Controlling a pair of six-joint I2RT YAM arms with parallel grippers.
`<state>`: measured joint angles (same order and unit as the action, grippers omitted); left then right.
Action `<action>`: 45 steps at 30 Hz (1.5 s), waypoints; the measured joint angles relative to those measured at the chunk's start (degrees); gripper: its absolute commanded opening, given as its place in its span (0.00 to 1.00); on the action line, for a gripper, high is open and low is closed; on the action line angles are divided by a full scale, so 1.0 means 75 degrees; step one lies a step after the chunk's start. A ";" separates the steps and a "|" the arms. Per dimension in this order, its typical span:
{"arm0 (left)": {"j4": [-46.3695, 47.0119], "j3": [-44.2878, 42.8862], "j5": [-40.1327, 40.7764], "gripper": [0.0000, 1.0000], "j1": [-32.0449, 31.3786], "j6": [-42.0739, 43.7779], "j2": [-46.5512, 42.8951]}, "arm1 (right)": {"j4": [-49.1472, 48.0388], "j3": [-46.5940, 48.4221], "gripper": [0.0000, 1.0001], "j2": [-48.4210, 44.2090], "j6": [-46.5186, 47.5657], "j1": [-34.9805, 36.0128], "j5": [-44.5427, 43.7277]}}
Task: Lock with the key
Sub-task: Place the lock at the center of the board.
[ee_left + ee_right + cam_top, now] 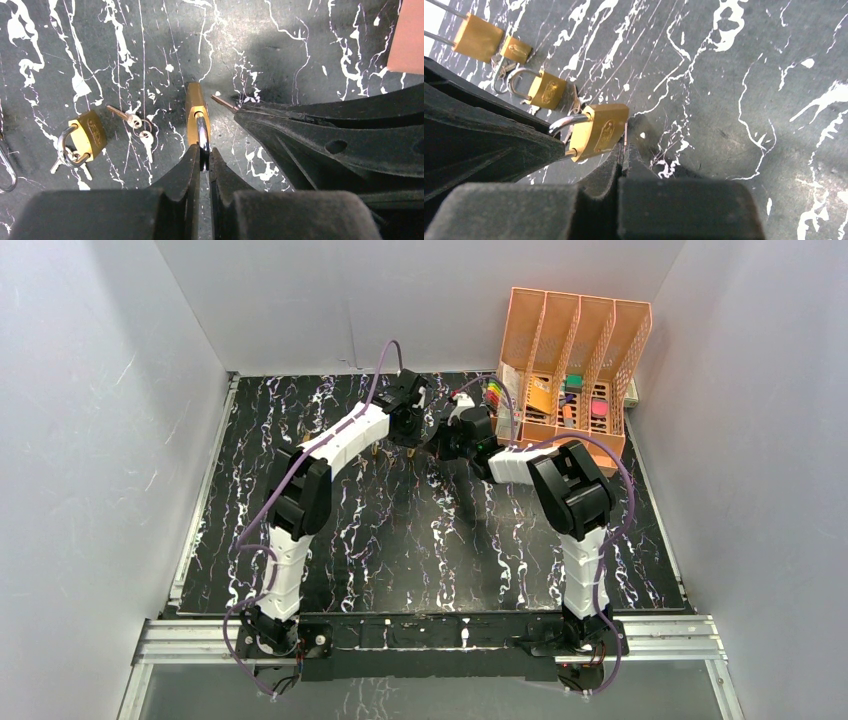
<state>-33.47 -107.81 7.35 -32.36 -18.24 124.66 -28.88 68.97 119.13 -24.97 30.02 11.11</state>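
Over the far half of the table (pixel 420 540), left gripper (pixel 204 155) clamps the padlock (pixel 194 102) by its shackle; right gripper (pixel 624 150) pinches the key (pixel 625 134), tip beside the lock body.

A black table (pixel 420 540) veined with white marbling is filling the middle of the top view. Plain pale grey walls are closing it in: a back wall (pixel 400 300) across the top, a left wall (pixel 90 440) and a right wall (pixel 760 440) slanting down the sides. An orange slotted file rack (pixel 575 340) is standing upright in the upper right, at the table's far right corner against the back wall, with small coloured items sitting in its lower compartments. An aluminium rail (pixel 430 635) is running along the table's near edge at the bottom. Soft, even light is falling from above, and the wrist views are showing faint glare on the marbled surface.
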 measured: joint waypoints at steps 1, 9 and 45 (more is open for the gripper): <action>-0.0108 -0.0140 -0.0006 0.00 0.0000 -0.0006 0.0055 | -0.0079 -0.0003 0.00 0.0000 -0.0026 0.0000 -0.0032; -0.0554 -0.0294 -0.0067 0.00 0.0006 -0.0140 0.0099 | -0.0379 -0.0026 0.00 0.0032 -0.0087 0.0000 -0.0093; 0.0192 0.0752 -0.0038 0.98 0.0157 -0.0119 -0.2011 | 0.0487 -0.0886 0.99 -0.1486 0.0458 0.0000 -0.1035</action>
<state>-32.03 -102.17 7.07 -31.18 -19.14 109.58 -25.23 62.33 107.98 -21.54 30.02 3.36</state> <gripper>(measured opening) 0.971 0.953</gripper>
